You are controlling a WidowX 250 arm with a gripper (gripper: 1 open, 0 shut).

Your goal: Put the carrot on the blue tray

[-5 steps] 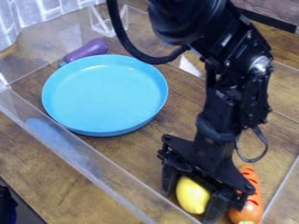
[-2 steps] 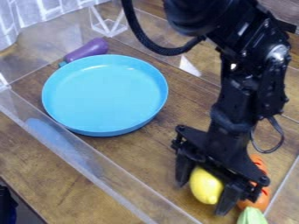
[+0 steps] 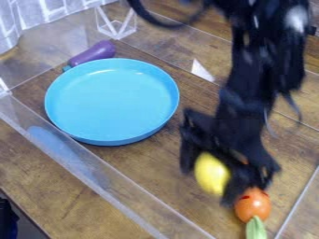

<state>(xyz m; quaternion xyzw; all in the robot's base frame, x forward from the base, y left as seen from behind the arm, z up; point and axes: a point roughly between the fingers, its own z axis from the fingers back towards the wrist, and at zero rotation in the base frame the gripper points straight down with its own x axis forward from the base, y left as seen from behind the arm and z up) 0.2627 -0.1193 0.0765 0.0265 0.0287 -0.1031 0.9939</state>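
Since risen, gripper (image 3: 225,175) seemingly holds lemon (image 3: 211,174).

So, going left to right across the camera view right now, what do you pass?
Eggplant → blue tray → lemon, in the tool → carrot, lying on the table to the lemon's lower right.

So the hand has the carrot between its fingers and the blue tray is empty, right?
Not the carrot: the camera view shows the yellow lemon between the fingers of the hand. The carrot lies on the table, lower right. The blue tray is indeed empty.
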